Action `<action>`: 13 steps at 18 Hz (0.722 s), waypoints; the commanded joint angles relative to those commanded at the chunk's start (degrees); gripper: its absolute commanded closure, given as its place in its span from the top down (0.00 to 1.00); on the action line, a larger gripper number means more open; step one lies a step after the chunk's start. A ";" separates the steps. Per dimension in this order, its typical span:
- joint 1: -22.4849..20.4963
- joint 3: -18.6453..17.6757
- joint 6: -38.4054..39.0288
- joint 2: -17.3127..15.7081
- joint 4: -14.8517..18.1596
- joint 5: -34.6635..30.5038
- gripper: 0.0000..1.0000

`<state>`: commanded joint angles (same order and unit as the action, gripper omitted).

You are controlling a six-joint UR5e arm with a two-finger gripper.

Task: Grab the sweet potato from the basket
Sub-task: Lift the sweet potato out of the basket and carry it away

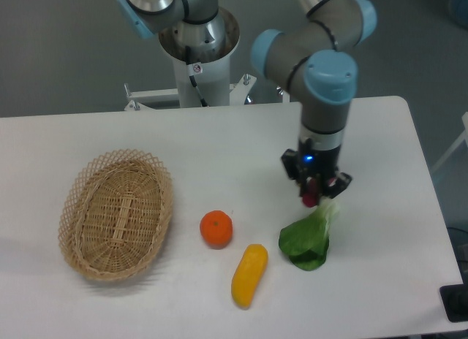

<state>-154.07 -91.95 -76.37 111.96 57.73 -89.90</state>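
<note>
**A:** What sits at the left of the table [219, 145]?

**B:** The basket [115, 214], oval, woven, light tan, with an openwork rim. Its inside shows only bare weave.

**A:** And moving right?

**B:** An orange [216, 229] stands just right of the basket, apart from it. Right of that and nearer lies a yellow oblong vegetable [249, 275], tilted, its far end pointing toward the right. It is close to the orange but not touching it.

**A:** Then the green thing?

**B:** A leafy green [309, 241], dark leaf at the near end, pale stalk reaching up toward the gripper [319, 194].

**A:** Where is the sweet potato?

**B:** A small reddish piece [311, 195] shows between the fingers of the gripper, right of the basket and well apart from it. That appears to be the sweet potato; most of it is hidden by the fingers.

**A:** So the pincer is closed on it?

**B:** The fingers are drawn in narrow around that reddish piece, gripping it, just above the stalk end of the leafy green. The arm [325, 76] comes down from the far side, its wrist pointing straight down.
</note>
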 joint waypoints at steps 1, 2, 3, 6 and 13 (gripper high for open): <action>-0.44 1.85 -0.18 0.97 0.88 -0.71 0.00; -1.14 3.35 -0.61 1.59 1.93 -0.72 0.00; -1.76 4.67 -1.23 2.12 3.07 -0.63 0.00; -1.85 8.80 -3.60 5.19 5.02 -0.54 0.00; -1.85 12.94 -5.00 8.19 4.93 0.95 0.00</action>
<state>-155.92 -79.02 -81.38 120.14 62.67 -88.95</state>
